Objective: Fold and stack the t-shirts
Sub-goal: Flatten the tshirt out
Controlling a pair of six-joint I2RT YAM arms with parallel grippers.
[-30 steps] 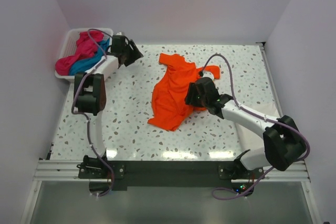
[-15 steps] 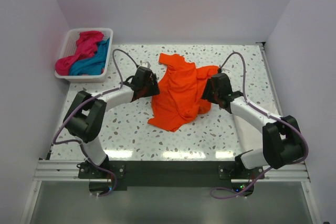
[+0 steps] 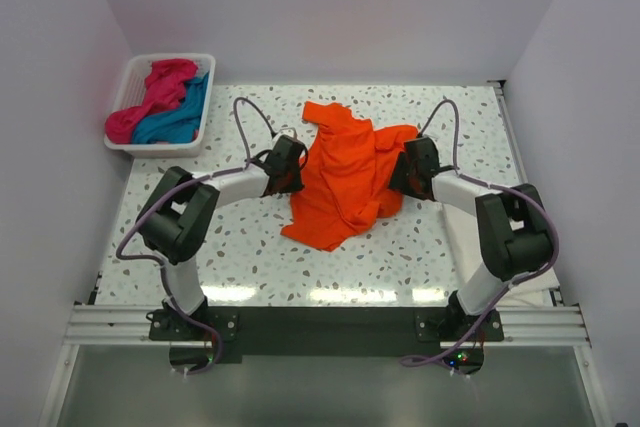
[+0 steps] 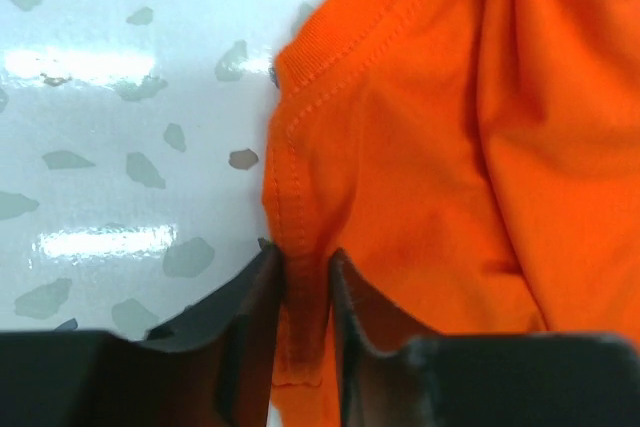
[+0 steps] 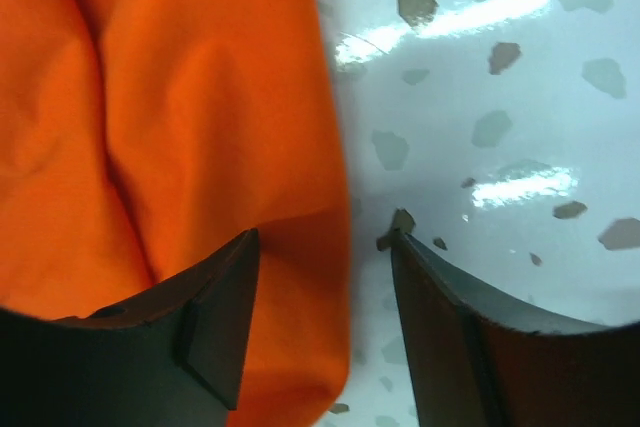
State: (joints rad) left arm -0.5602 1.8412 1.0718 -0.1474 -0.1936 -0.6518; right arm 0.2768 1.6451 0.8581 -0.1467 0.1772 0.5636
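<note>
Magenta-pink t-shirt [image 3: 158, 87] and teal-blue t-shirt [image 3: 178, 119] were seen bunched together in the white slatted basket [image 3: 122, 145], at ten o'clock on the speckled table [image 3: 240, 237]. The orange t-shirt [image 3: 340, 182], soft and creased, was spread crumpled at the table's middle. At its nine o'clock edge, a stitched seam fold was pinched between the nearly closed fingers of the left gripper [image 4: 303, 259]. At three o'clock, its smooth edge was straddled by the right gripper [image 5: 322, 239], which was spread wide with nothing clamped.
</note>
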